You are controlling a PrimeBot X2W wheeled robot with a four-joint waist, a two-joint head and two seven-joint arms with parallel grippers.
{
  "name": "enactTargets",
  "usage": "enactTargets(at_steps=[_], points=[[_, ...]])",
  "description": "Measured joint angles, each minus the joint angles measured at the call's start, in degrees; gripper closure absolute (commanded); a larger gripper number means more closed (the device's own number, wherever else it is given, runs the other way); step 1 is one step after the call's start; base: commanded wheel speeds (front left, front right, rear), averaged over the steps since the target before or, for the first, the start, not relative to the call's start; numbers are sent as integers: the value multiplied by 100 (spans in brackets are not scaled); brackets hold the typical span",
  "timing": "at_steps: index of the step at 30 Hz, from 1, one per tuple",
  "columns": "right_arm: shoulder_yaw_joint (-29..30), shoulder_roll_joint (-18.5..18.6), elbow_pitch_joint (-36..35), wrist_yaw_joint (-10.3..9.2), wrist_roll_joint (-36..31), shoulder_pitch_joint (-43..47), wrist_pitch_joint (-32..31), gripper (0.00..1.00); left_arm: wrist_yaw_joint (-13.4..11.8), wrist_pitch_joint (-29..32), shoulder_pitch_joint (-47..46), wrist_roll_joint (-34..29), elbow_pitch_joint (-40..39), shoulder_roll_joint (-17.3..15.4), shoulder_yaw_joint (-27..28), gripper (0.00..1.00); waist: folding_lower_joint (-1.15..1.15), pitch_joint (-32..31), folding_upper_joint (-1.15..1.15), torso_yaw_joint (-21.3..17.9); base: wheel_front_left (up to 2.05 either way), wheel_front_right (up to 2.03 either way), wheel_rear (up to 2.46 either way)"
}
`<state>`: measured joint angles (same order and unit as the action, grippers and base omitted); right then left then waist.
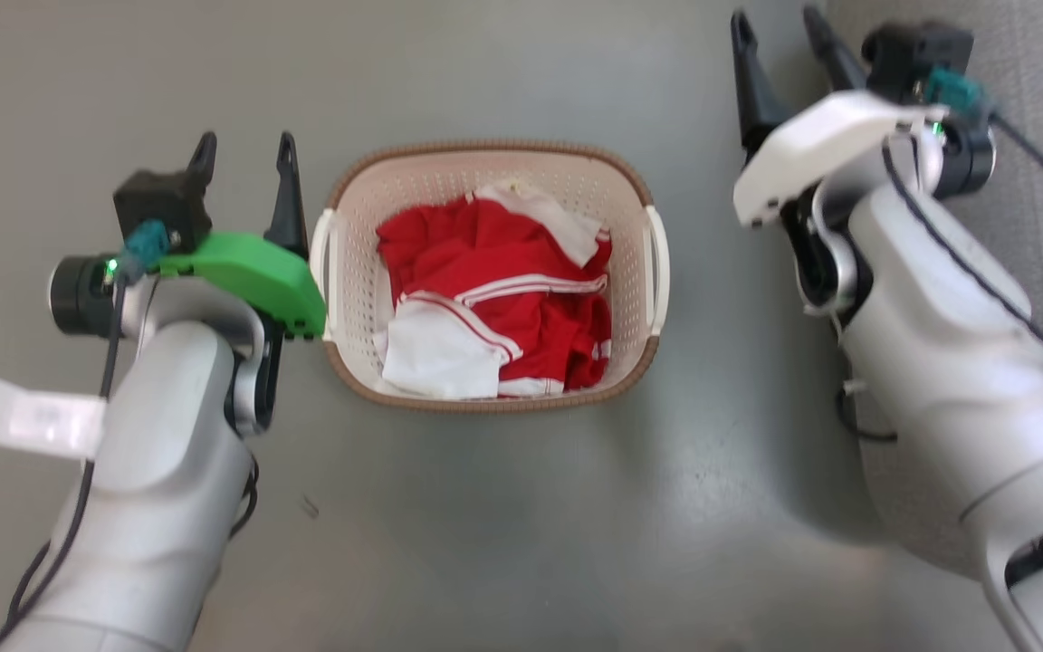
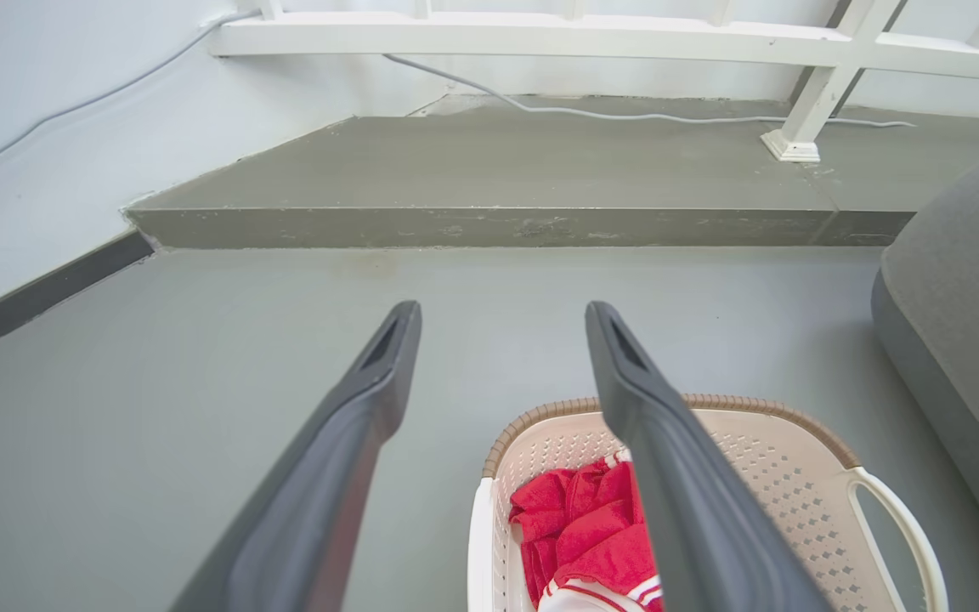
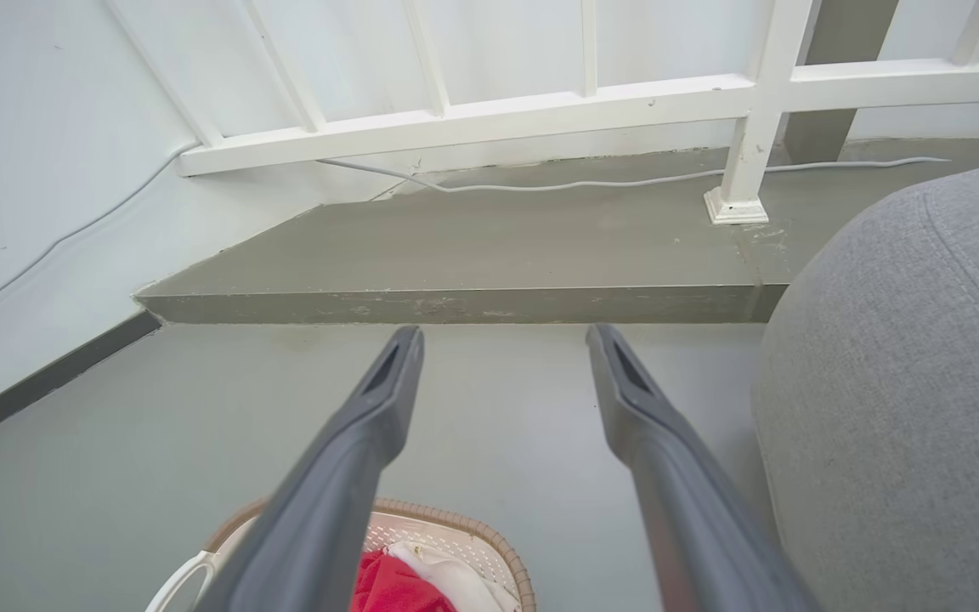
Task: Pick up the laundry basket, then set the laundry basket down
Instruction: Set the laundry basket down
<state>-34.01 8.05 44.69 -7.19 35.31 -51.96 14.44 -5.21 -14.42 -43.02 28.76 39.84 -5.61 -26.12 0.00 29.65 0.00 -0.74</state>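
Observation:
The laundry basket (image 1: pixel 349 272) stands on the grey floor in the middle of the head view, cream-white and perforated, with a brown woven-look rim and a white handle on each side. Red and white clothes (image 1: pixel 494 290) lie in it. My left gripper (image 1: pixel 245 149) is open just left of the basket's left handle (image 1: pixel 320 263), holding nothing. My right gripper (image 1: pixel 779 27) is open to the upper right, well apart from the right handle (image 1: pixel 659 267). In the left wrist view the basket (image 2: pixel 761 459) lies under my right finger. The right wrist view shows the basket (image 3: pixel 455 531) at the bottom.
A raised concrete step (image 2: pixel 498 225) with a white railing (image 2: pixel 804 119) and a cable runs across ahead. A grey cushioned seat (image 3: pixel 906 382) stands at the right, close to my right arm. A white strip is up by my left arm at the left.

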Motion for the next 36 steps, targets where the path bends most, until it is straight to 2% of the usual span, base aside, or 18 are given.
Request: enactTargets(at_steps=[12,22,36], points=[[737,-126,-1221,-1,-811,1852,0,0,-86,0,1729,-594,-1216,-3,524,0,0,-1056,0,-18,0,0,0],[1061,-268,-1867,-1,-1190,3242,0,0,-92,0,2944,-862,-1813,4,836,0,0,-1867,0,-27,0,0,0],[1372,-381,-2635,-1,-1573,4419,0,0,-138,0,3987,-1021,-2568,65,1230,0,0,-2582,0,-137,0,0,0]])
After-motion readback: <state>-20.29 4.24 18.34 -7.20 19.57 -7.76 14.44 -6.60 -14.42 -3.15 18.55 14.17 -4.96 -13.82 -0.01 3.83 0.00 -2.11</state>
